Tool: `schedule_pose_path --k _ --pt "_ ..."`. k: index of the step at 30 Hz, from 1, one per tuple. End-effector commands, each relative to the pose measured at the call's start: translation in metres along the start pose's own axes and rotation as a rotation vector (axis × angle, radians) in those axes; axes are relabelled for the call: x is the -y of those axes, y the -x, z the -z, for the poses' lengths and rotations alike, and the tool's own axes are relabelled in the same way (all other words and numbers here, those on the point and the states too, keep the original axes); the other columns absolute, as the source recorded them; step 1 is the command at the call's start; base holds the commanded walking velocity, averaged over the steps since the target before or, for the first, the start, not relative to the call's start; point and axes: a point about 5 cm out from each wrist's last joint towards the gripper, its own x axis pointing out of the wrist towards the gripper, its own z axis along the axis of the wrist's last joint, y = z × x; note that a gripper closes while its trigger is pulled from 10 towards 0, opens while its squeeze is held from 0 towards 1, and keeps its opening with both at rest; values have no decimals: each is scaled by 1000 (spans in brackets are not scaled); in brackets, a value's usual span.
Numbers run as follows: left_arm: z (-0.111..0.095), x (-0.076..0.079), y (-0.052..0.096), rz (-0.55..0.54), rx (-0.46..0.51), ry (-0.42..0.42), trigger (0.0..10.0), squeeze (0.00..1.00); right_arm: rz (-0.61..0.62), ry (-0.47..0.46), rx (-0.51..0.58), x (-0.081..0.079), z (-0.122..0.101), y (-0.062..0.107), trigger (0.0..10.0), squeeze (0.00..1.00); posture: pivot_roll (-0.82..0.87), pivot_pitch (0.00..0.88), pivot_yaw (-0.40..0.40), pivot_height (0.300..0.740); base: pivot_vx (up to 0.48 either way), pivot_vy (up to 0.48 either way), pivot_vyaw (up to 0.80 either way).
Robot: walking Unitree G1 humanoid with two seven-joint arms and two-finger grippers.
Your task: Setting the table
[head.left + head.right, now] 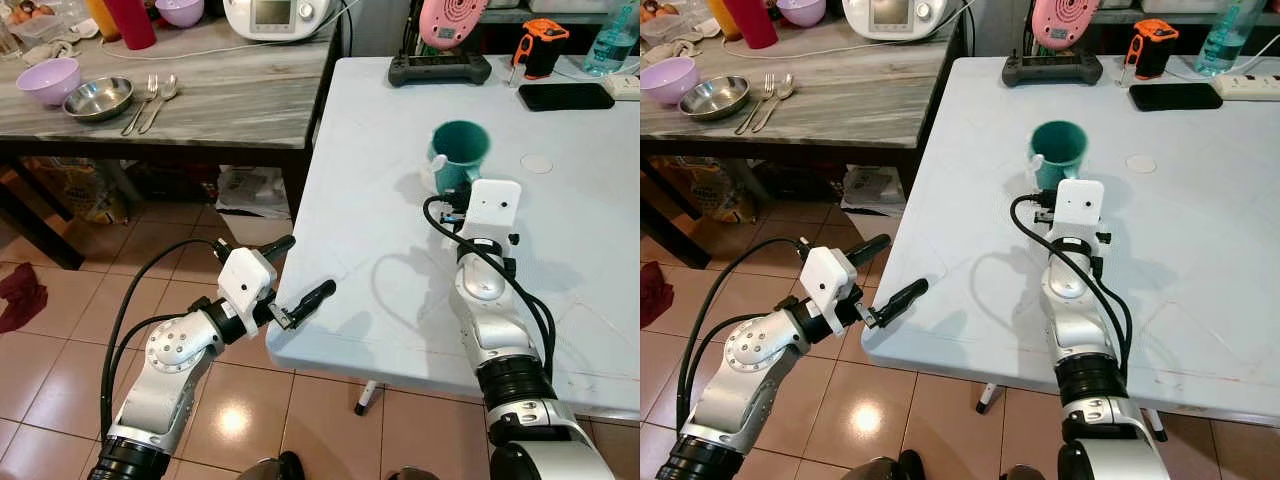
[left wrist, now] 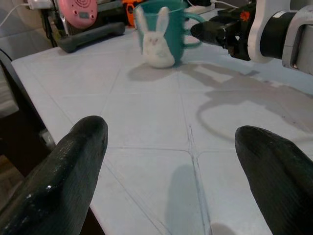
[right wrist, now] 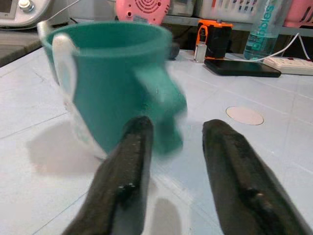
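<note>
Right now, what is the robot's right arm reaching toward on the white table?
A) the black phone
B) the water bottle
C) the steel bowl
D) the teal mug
D: the right gripper has its jaws open on either side of the handle of the teal mug on the white table, without closing on it, while the left gripper sits at the table's near corner.
</note>
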Motion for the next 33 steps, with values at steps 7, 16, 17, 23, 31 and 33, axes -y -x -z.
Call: schedule_pose_path --k 7,16,17,23,31,33 --pt "2 -1 4 22 -9 -15 10000 0 -8 18 -20 0 5 2 10000 0 -172 146 113 740 0 0 0" --pt "2 0 3 16 -10 -12 10000 0 -20 53 20 5 -1 -2 10000 647 -172 142 116 740 0 0 0" --pt "3 0 3 15 -11 -11 10000 0 -24 60 29 6 -2 -1 10000 1000 -169 142 115 740 0 0 0" --pt "5 1 5 -2 -21 -8 10000 0 -18 119 59 16 -1 6 10000 1000 -167 142 110 740 0 0 0" --pt "2 -8 10 -206 0 -34 10000 0 -23 125 66 22 5 23 10000 1000 -177 134 116 740 0 0 0" --pt "1 -11 14 -278 5 -32 10000 0 -33 129 82 23 4 28 10000 1000 -177 131 114 740 0 0 0"
